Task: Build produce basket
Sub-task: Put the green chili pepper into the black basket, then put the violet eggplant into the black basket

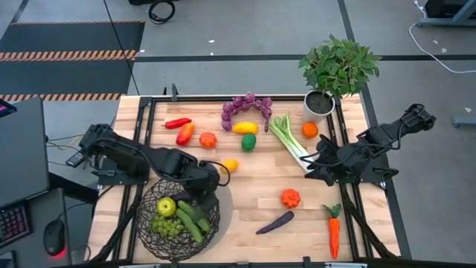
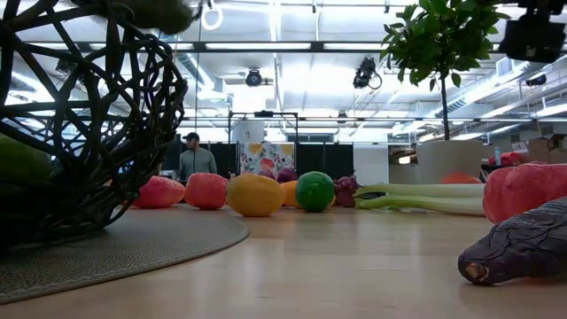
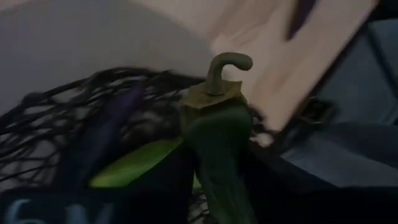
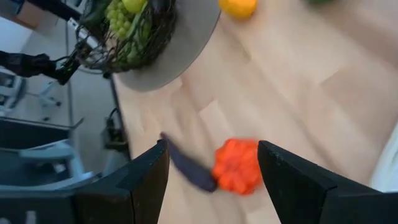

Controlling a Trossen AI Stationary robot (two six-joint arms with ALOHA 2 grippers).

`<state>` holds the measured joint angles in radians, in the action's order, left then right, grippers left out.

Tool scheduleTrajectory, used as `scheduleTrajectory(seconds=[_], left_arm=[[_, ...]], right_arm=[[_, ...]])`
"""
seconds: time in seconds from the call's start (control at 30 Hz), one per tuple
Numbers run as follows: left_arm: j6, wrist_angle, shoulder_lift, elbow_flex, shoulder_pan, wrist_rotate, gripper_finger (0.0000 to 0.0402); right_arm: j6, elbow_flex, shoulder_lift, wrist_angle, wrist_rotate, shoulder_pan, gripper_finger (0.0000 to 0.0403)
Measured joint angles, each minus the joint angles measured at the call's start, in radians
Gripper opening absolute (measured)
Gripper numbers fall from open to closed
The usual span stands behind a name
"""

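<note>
The left hand (image 1: 199, 187) hangs over the wire basket (image 1: 152, 232) at the table's near-left corner, pinching a green pepper (image 3: 217, 134); lower it before letting go. The right hand (image 4: 211, 168) waits spread above the orange pepper (image 4: 238, 165).

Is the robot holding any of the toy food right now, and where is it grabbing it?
The left gripper, above the basket, has a dark green pepper between its fingers, gripped around the body below the stem. The right gripper holds nothing.
</note>
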<state>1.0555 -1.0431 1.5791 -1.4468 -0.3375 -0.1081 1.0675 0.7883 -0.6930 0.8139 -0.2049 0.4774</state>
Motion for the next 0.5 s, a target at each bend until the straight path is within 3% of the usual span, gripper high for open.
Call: scheduleTrajectory(seconds=[0.2, 0.4, 0.5], left_arm=[[-0.088, -0.028, -0.001, 0.047, 0.005, -0.005, 0.0201], [-0.172, -0.024, -0.007, 0.047, 0.012, -0.019, 0.0258], [-0.210, 0.024, -0.012, 0.027, 0.008, -0.004, 0.0268]], right_arm=[[0.090, 0.000, 0.000, 0.000, 0.042, 0.001, 0.0249], [0.169, 0.000, -0.002, -0.043, -0.092, -0.030, 0.0249], [0.147, 0.000, -0.015, -0.049, -0.036, -0.044, 0.0249]])
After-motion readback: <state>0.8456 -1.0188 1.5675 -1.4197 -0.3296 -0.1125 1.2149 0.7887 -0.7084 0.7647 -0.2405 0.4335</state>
